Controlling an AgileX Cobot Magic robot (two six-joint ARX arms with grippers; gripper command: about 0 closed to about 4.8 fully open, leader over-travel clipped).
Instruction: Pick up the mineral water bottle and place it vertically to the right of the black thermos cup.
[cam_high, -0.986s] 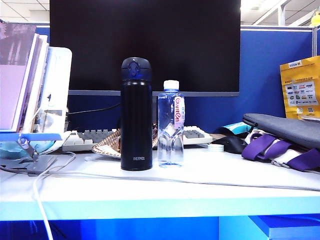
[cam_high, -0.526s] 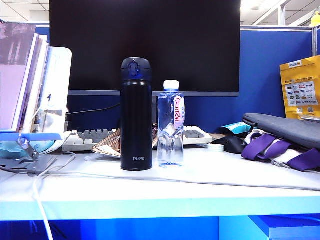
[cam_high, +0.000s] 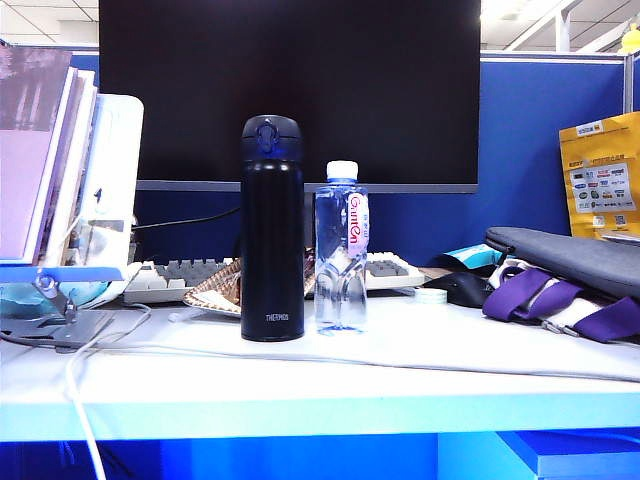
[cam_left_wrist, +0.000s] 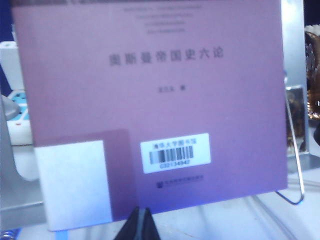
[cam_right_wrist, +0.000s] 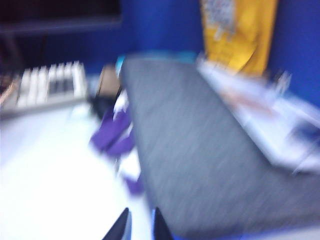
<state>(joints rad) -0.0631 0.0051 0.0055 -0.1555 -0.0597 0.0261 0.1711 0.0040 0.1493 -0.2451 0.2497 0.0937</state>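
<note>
Exterior view: bottle (cam_high: 341, 247) upright just right of thermos (cam_high: 272, 228), near mid-bench (cam_high: 400, 350) (placement looks done, so neither arm near it). Left end effector (cam_left_wrist: 140, 223) tips pressed together, parked facing purple book (cam_left_wrist: 150, 100) on stand, far left. Right end effector (cam_right_wrist: 139, 226) tips slightly apart, gripping nothing, over grey bag (cam_right_wrist: 200, 155) at right; view blurred. White bench cluttered: keyboard (cam_high: 180, 275), monitor (cam_high: 290, 90), blue partition (cam_high: 540, 130).
</note>
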